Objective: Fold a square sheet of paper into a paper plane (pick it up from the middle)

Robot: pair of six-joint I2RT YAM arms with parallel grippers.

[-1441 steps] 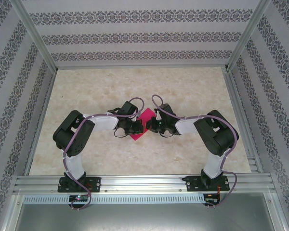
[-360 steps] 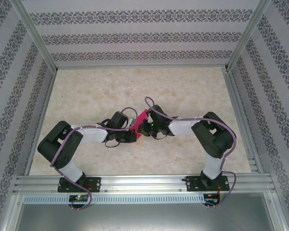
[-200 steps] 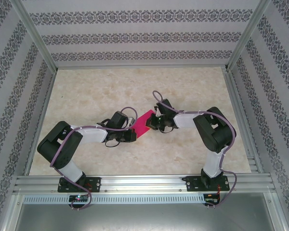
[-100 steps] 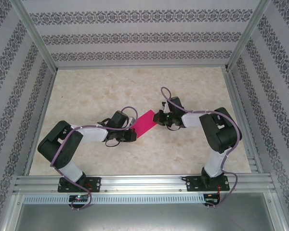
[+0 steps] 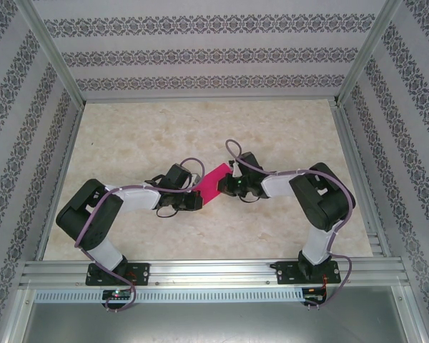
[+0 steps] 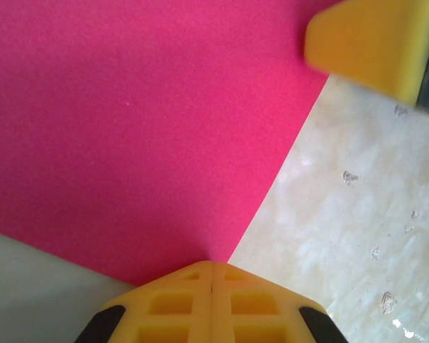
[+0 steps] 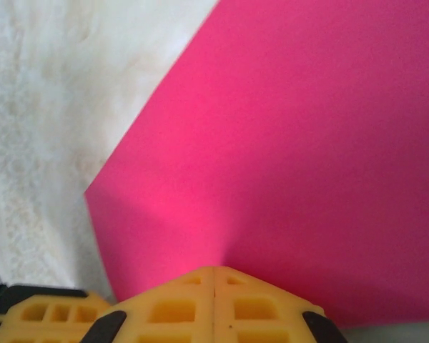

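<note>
Spanning the gap between both arms in the top external view, the square sheet of paper (image 5: 213, 184) shows as a slanted magenta band over the middle of the tabletop (image 5: 272, 136). Its near end is at the left gripper (image 5: 197, 198) and its far end at the right gripper (image 5: 229, 182). Whether it touches the surface underneath cannot be told from above. Holding one end with the left gripper likely keeps the thin sheet in place while the shut right gripper slides over it. Left wrist view: the left gripper (image 6: 211, 266) has its yellow fingers pressed together on the sheet, right where the paper narrows to a corner-like point. The paper fans away upward, with marbled tabletop bare to the right. A blurred yellow pad of the right gripper sits at the upper right, by the sheet's far edge. Right wrist view: the right gripper (image 7: 213, 271) is shut likewise, fingertips pressing on the paper's face inside its border. A soft bulge runs up from the fingertips, suggesting slack or the start of a crease. One free corner points left over the tabletop. Judgement: early folding stage, no plane shape yet.
</note>
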